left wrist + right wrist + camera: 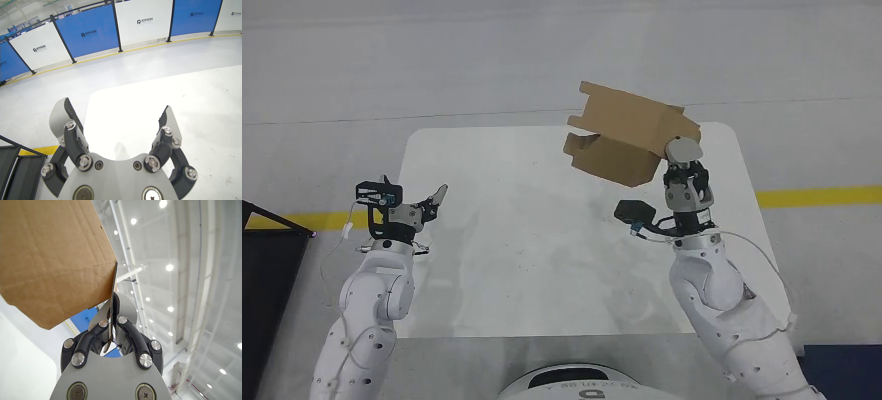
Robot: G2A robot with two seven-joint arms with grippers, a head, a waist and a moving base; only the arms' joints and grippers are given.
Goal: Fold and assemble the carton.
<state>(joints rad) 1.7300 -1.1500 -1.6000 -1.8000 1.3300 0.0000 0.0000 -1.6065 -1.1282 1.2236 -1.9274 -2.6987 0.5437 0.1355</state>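
Carton: The brown carton (627,135) hung in the air over the far right part of the white table (522,290). It was tipped, and it did not touch the table.

Right gripper: The right gripper (113,306) pointed up, and its jaws were pinched tight on one thin edge of the carton. That was the only thing holding the carton up.

Left gripper: The left gripper (117,108) sat low by the left side of the table. Its jaws were wide apart and held nothing.

Which way the carton lay: From the right gripper, the carton reached out to the left and away from the robot. From the left gripper, it was up, to the right and farther back, well apart.

Long side: The long side of the carton ran across the table, from the pinched corner toward the middle.

Nearer arm: The right arm was the near one (it already had the carton). The left arm had a long way to go.

Step in hand: It looked like the carton was held up so the free arm could help. The end away from the right gripper looked loose and not yet shut.

Next move: The left gripper would likely need to cross the table and rise to that loose end.

What could go wrong: A thin-edge pinch could let the carton swing or slip when pushed.
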